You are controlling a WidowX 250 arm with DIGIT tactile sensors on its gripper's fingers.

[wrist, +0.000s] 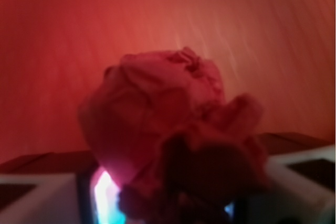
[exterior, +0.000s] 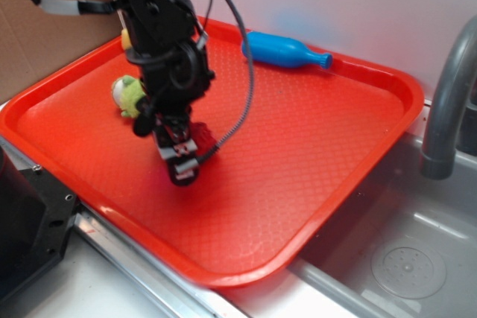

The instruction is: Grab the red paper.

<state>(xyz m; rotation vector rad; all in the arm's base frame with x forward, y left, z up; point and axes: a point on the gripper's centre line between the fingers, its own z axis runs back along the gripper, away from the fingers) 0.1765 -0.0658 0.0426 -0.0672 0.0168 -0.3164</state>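
Wrist view: red paper (wrist: 168, 140) in claw (exterior: 181, 156). Exterior: tray (exterior: 313, 147) holds bottle (exterior: 287, 51), green toy (exterior: 129, 94).

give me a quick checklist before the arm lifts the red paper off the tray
1. Red paper sits between the jaws: ok, the wrist view shows it filling the gap.
2. Jaws firmly shut on it: cannot tell, the exterior view hides the contact.
3. Gripper low over the tray: ok.
4. Green plush toy apart from the gripper: cannot tell, the arm overlaps it.
5. Blue bottle out of the way: ok, it lies at the tray's far edge.
6. Cable free of objects: ok.
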